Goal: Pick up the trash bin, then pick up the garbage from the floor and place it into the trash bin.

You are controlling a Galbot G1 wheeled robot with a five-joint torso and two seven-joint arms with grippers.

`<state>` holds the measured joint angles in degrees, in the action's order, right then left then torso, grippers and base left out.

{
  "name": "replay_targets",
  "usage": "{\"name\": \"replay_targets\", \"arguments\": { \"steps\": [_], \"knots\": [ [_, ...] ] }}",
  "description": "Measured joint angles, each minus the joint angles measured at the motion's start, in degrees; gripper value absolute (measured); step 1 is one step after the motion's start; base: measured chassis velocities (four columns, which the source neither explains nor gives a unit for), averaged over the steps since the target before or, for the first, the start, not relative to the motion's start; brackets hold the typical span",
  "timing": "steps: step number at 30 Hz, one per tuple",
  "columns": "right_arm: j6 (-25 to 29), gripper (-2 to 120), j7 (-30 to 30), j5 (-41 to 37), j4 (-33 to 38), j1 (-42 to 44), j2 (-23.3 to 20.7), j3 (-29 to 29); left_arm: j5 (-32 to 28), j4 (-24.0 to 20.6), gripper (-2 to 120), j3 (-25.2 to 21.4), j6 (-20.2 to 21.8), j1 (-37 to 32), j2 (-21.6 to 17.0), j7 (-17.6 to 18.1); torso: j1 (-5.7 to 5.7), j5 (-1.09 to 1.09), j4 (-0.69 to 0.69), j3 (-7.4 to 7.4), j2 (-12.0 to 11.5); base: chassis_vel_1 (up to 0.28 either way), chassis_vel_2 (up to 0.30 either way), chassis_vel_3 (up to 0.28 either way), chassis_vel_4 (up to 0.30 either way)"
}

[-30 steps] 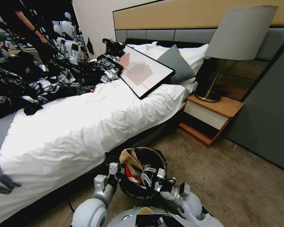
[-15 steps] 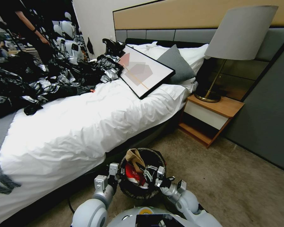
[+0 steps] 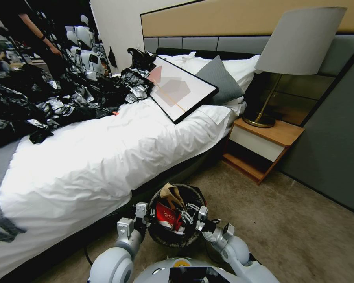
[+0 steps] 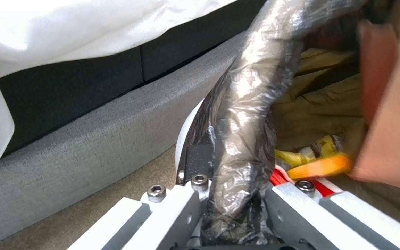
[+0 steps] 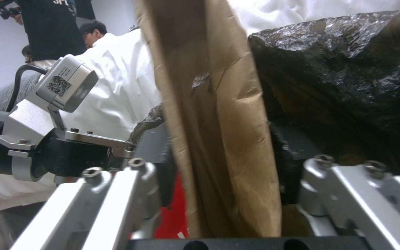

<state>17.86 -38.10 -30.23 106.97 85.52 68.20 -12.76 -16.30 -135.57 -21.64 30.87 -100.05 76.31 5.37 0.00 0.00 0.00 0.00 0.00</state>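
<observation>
The trash bin (image 3: 176,236) is seen upright at the 6 o'clock edge of the head view, just above the robot's torso, on the carpeted floor (image 3: 295,228) close beside the bed (image 3: 106,157). Its mouth faces up and is lined with a dark bag (image 4: 241,114).

The left end effector (image 3: 148,214) is placed at the bin's 9 o'clock rim. In the left wrist view its fingers (image 4: 181,205) are closed onto the bag-covered rim, one outside the wall and one inside, so the bin is gripped by its edge.

The right end effector (image 3: 190,214) is held over the bin's mouth from the 3 o'clock side. In the right wrist view the brown paper bag (image 5: 214,139) is seen between its fingers (image 5: 116,194), and fills the space between them; the jaws are partly open. The paper bag's long axis runs steeply upward, its upper end pointing toward 12 o'clock and slightly tilted, its lower end down inside the bin.

A red-and-white wrapper (image 3: 166,219) lies inside the bin below the paper bag, and yellow banana peel (image 4: 320,161) is visible deeper inside.
</observation>
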Motion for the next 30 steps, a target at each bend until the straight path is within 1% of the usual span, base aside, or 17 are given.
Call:
{"name": "replay_targets", "arguments": {
  "steps": [2,3,6,7,10,11,13,23,30],
  "knots": [
    [0.05,62,-0.11,0.05,0.16,0.15,-0.07,-0.23,-0.06,0.00,0,-0.06,0.00,0.05,-0.05,-0.05,0.00,0.00,0.00,0.00,0.00,0.000,0.000,0.000,0.000],
    [0.05,62,-0.11,0.05,0.16,0.15,-0.07,-0.23,-0.06,0.00,0,-0.06,0.00,0.05,-0.05,-0.05,0.00,0.00,0.00,0.00,0.00,0.000,0.000,0.000,0.000],
    [0.29,75,-0.44,0.18,0.39,0.62,-0.26,-0.52,-0.14,0.10,0,-0.54,0.00,0.27,-0.17,-0.01,0.00,0.00,0.00,0.00,0.00,0.000,0.000,0.000,0.000],
    [0.29,75,-0.44,0.18,0.39,0.62,-0.26,-0.52,-0.14,0.10,0,-0.54,0.00,0.27,-0.17,-0.01,0.00,0.00,0.00,0.00,0.00,0.000,0.000,0.000,0.000],
    [0.49,90,-1.44,0.41,0.98,1.54,-0.76,-0.78,-0.31,0.19,0,-0.76,0.02,0.41,-0.28,-0.01,0.00,0.00,0.00,0.00,0.00,0.000,0.000,0.000,0.000],
    [0.49,90,-1.44,0.41,0.98,1.54,-0.76,-0.78,-0.31,0.19,0,-0.76,0.02,0.41,-0.28,-0.01,0.00,0.00,0.00,0.00,0.00,0.000,0.000,0.000,0.000],
    [0.65,98,-2.11,0.65,1.46,2.17,-1.12,-1.20,-0.39,0.19,0,-0.79,0.07,0.47,-0.29,-0.02,0.00,0.00,0.00,0.00,0.00,0.000,0.000,0.000,0.000],
    [1.52,100,-5.10,1.30,4.17,5.36,-2.85,-3.99,-0.33,0.58,0,-0.81,0.10,0.43,-0.32,0.01,0.00,0.00,0.00,0.00,0.00,0.000,0.000,0.000,0.000],
    [1.89,100,-5.26,1.13,7.24,5.98,-3.22,-5.39,-0.18,0.97,0,-0.53,0.13,0.65,-0.28,0.01,0.00,0.00,0.00,0.00,0.00,0.000,0.000,0.000,0.000]
  ]
}}
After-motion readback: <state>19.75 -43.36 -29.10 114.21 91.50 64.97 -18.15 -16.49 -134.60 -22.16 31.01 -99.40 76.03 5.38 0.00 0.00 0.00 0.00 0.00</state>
